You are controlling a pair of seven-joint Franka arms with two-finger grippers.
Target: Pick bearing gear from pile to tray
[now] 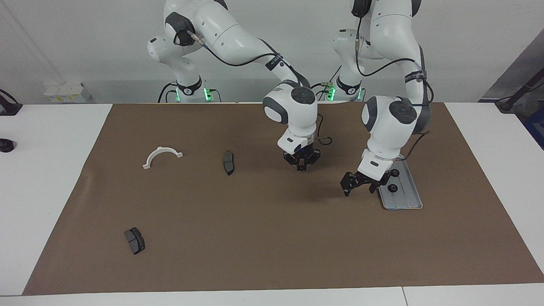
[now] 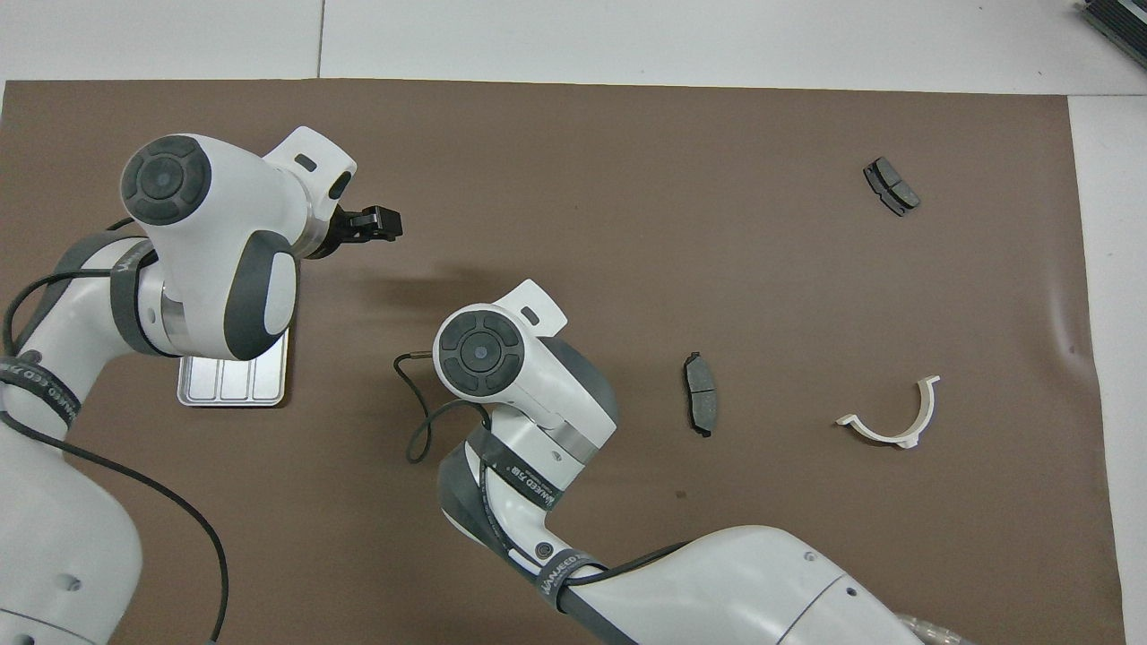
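Facing view: two gears (image 1: pixel 394 180) already on tray (image 1: pixel 410 204). Left gripper (image 1: pixel 361 183) hangs beside tray, fingers spread, empty. Right gripper (image 1: pixel 301 160) low over mat, state unclear.
Overhead view: right gripper hidden; no loose gear visible. You likely check its grasp next.

Two gears (image 1: pixel 394 180) lie on the tray (image 1: pixel 406 203); left gripper (image 1: pixel 359 187) hovers beside it, seemingly empty.

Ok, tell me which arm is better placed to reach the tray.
Left, I'd say. The left gripper hangs right beside the tray, where two gears already lie. The right gripper is over the mat's middle, apart from the tray.
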